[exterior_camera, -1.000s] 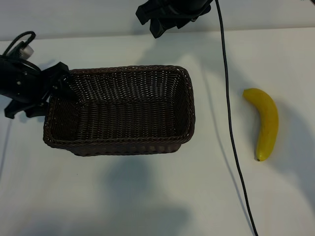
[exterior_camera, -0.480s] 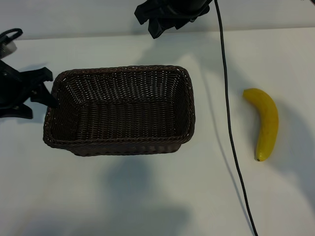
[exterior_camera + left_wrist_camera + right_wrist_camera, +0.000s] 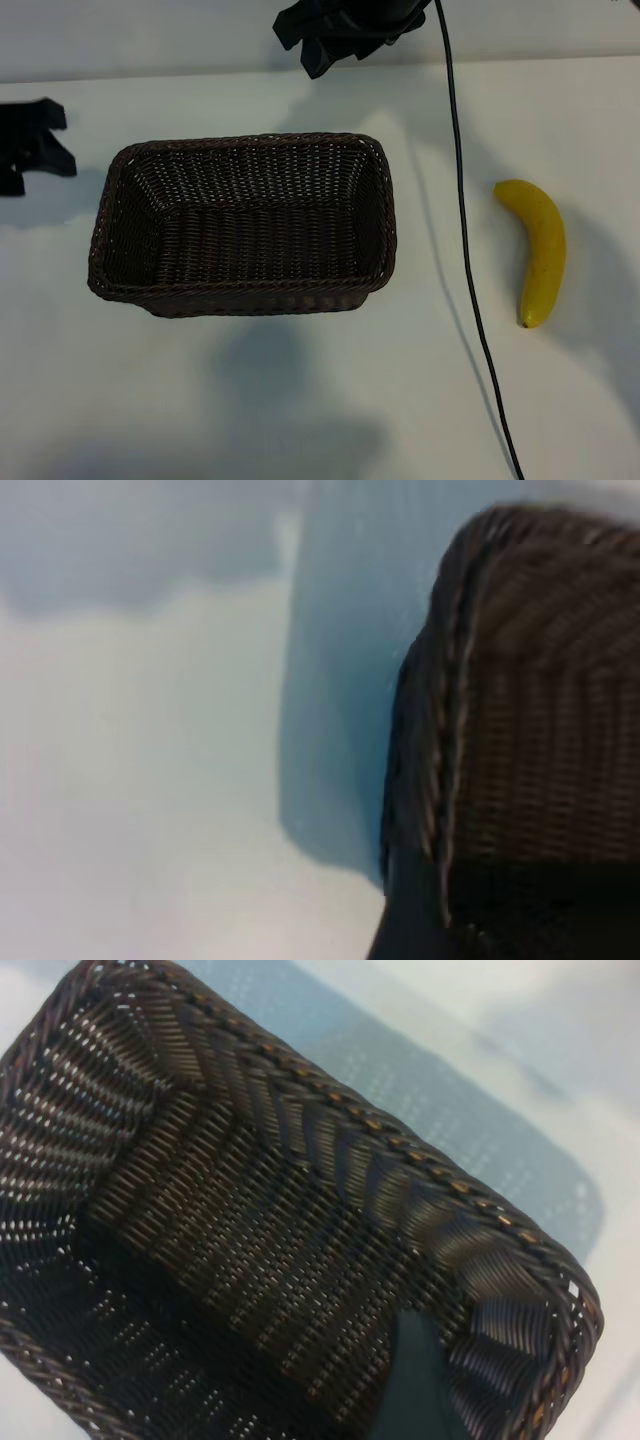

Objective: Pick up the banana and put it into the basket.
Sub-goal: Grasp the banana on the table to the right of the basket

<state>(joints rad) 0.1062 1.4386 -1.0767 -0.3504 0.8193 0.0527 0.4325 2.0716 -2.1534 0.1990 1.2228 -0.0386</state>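
Observation:
The dark brown wicker basket sits left of centre on the white table with nothing inside it. Well to its right lies the yellow banana, curved and alone. My left gripper is at the far left edge, a short gap from the basket's left end, fingers apart and holding nothing. The left wrist view shows that end wall of the basket close by. At the top edge, above the basket's far rim, my right gripper hangs open and empty. Its wrist view looks down into the basket.
A black cable runs from the right arm down across the table between basket and banana. White tabletop stretches in front of the basket and around the banana.
My left gripper has drawn back leftwards from the basket's left end, where it was touching the rim, to the picture's edge. Basket, banana and right arm have not moved.

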